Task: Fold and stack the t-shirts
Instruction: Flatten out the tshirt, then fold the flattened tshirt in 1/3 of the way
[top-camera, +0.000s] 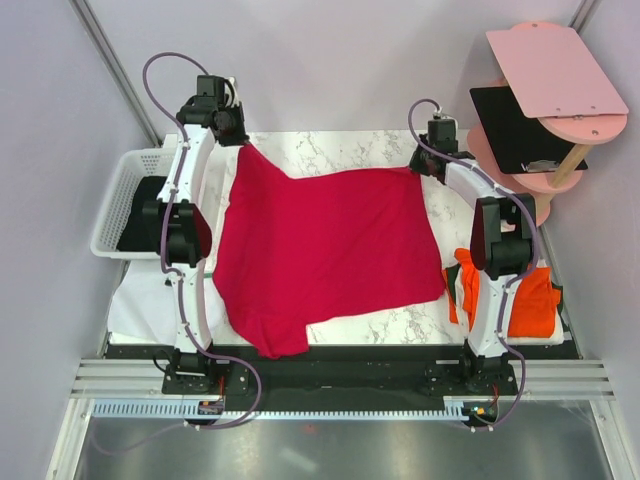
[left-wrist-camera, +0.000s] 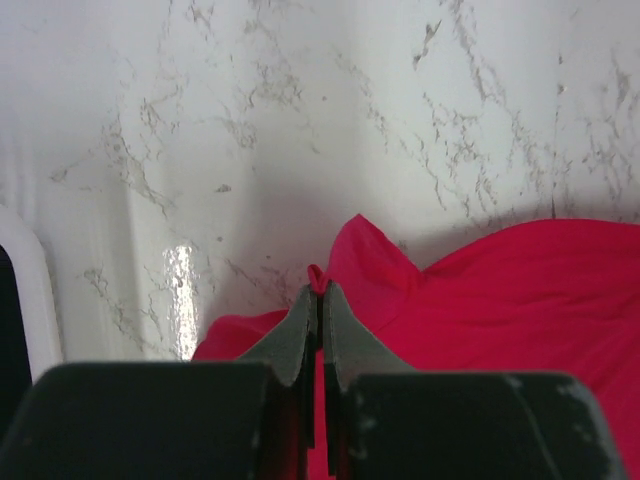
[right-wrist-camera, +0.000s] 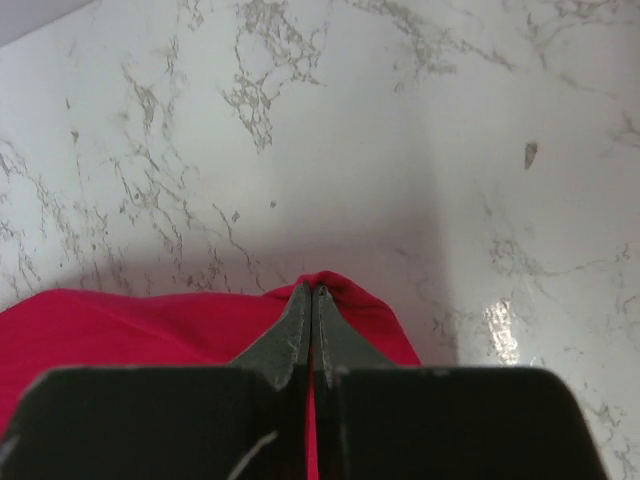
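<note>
The red t-shirt (top-camera: 330, 250) lies spread over the middle of the marble desk (top-camera: 340, 148), mostly flat, w/ one sleeve reaching the near edge at bottom left. Its two far corners are held by the arms.

The left gripper (top-camera: 240, 135) is at the shirt's far-left corner, jaws pinched tight on a small peak of red cloth. In the left wrist view, a nub of fabric pokes out above the tips of the left gripper (left-wrist-camera: 320, 292). The rest of the red t-shirt (left-wrist-camera: 520, 300) drapes away to the right over the marble.

The right gripper (top-camera: 422, 165) is at the far-right corner, also clamped closed on the cloth. In the right wrist view, a red fold wraps round the tips of the right gripper (right-wrist-camera: 310, 290), and the red t-shirt (right-wrist-camera: 120, 325) runs off to the left. The far hem between them sits higher on the left side.

Orange-red t-shirts (top-camera: 535, 300) sit in a pile at the desk's near-right corner, partly hidden by the right arm, just beside the red one's right edge.

A white basket (top-camera: 108, 205) sits off the desk's left side. A dark item (top-camera: 140, 225) lies in it, prob. black cloth, but the left arm covers much of it.

At far right stands a pink stand (top-camera: 555, 70) w/ a black board (top-camera: 515, 130) on a lower tier.
</note>
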